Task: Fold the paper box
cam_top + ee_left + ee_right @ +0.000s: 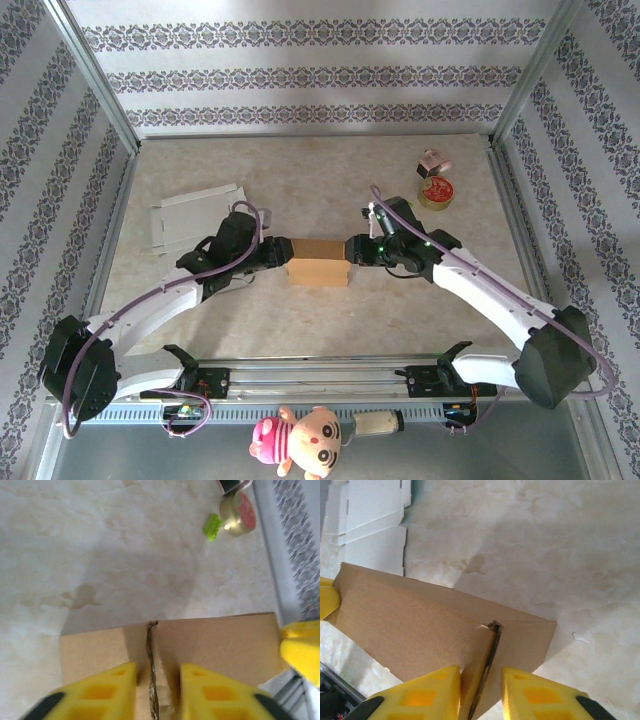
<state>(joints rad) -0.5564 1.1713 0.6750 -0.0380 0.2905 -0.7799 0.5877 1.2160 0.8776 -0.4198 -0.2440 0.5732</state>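
Top external, left to right: flat white box blank [195,218] lying unused on the bench [300,170] at far left; left gripper [275,255] reaching in at the left end of the brown paper box [317,262], which sits mid-bench between both arms; right gripper [355,250] at the box's right end; tape roll [437,192] and a small pink item [433,160] close together at back right. Left wrist: yellow fingers [107,690] set narrowly apart, straddling a flap edge that runs up the box's end face, with a gap showing on either side of it, so nothing looks clamped. The other arm's yellow finger shows at the far end of the box. Right wrist: same picture, fingers [540,695] narrowly parted with a loose flap edge between them and no visible contact, box [410,620] angled across the view, white blank behind it. Step in hand, my read: box body already formed, both arms working on the end flaps, one per end. Next move probably needs each gripper to push or pinch its flap inward and flat against the end while the opposite arm braces the box so it doesn't slide along the bench. Flap on the right end looks the looser one, so it may spring back.
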